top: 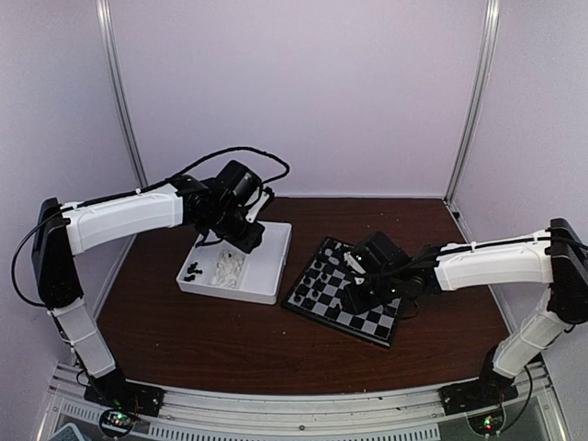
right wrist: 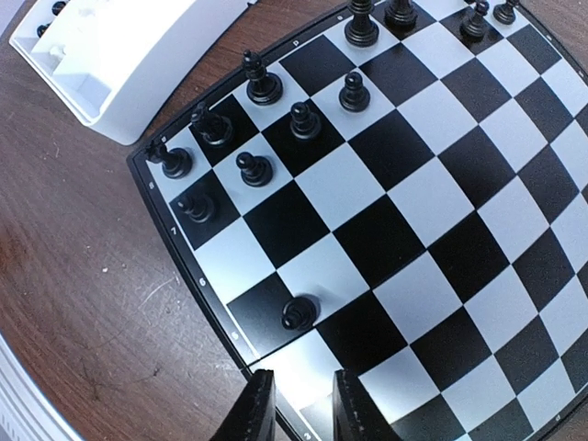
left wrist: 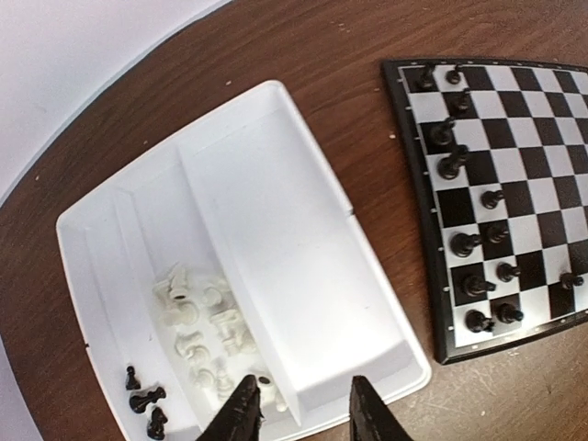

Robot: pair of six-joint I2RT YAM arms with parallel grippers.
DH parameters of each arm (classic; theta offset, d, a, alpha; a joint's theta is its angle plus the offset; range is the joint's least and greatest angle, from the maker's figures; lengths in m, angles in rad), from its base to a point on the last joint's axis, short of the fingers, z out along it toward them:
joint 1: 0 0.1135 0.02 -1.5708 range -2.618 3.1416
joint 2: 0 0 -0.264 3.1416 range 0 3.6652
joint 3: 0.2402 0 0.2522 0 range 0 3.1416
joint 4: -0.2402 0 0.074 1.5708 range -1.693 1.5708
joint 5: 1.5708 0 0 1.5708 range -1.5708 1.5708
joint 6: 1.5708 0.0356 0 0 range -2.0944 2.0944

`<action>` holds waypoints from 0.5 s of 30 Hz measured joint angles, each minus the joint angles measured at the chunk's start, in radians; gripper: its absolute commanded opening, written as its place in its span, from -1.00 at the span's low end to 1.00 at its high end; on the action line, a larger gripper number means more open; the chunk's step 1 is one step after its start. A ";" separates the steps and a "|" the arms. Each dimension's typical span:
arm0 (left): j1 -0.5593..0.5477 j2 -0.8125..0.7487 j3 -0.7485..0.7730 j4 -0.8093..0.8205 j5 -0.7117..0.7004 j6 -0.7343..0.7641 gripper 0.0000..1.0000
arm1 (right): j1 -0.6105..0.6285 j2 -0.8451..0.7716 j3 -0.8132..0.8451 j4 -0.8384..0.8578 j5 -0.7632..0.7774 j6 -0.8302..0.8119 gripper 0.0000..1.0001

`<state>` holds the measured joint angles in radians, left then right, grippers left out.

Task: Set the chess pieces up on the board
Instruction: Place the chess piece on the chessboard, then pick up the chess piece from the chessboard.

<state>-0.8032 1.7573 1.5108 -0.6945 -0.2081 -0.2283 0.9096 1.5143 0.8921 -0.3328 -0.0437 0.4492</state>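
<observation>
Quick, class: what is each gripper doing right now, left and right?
Left gripper: open, holding nothing, over the tray.
Right gripper: slightly open, holding nothing, over the board edge.

Soft, even light casts faint shadows; wrist views bow the board (right wrist: 413, 202) at its edges.

The left arm (top: 124, 216) and the right arm (top: 487, 262) are wearing white shells between black joints. A thin black cable (top: 241, 152) is looping over the left wrist. Black base plates (top: 124, 397) are showing small lights, green and red it seems. The left gripper (left wrist: 301, 386) and the right gripper (right wrist: 301, 378) are showing black, tapered fingers.
</observation>
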 measured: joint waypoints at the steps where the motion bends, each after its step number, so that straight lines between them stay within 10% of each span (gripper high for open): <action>1: 0.015 -0.010 -0.014 0.000 0.000 -0.004 -0.30 | 0.000 0.023 0.024 -0.010 0.000 -0.007 -0.52; 15: 0.142 -0.163 -0.167 0.023 -0.029 -0.059 -0.25 | 0.013 0.181 0.185 -0.131 0.042 -0.085 -0.49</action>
<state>-0.6609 1.5940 1.3441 -0.6720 -0.2367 -0.2871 0.9226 1.6951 1.0771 -0.4637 -0.0017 0.3645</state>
